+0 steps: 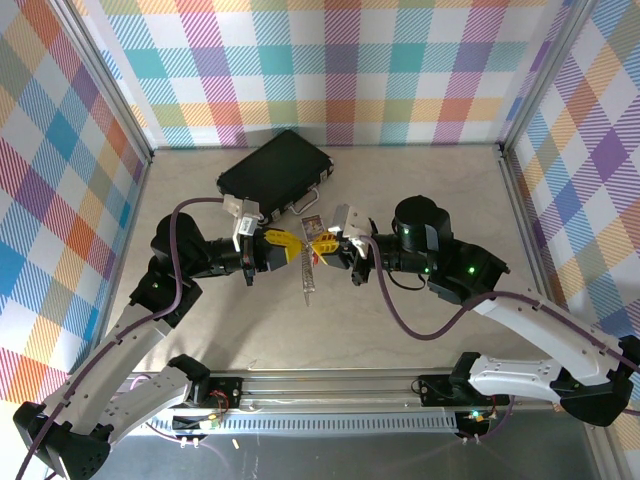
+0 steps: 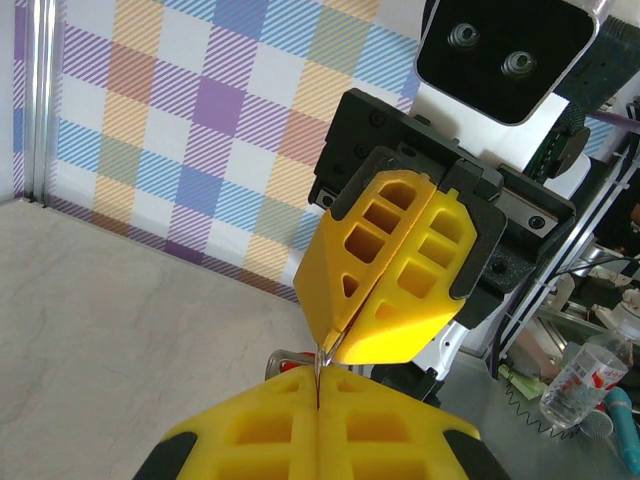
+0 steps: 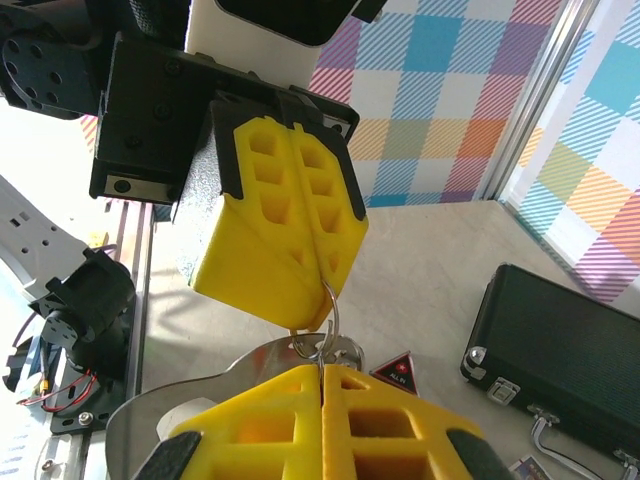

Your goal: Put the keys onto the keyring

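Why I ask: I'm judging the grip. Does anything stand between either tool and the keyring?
Nothing visible does. The left tool and the right tool are shut, tip to tip, and the thin keyring runs straight into both seams. The black case and the dark red triangle lie off to the side.

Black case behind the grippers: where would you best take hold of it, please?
By the thin metal handle on its long side facing the arms, coming from the near side; the black case lies flat and looks too wide for the jaws.
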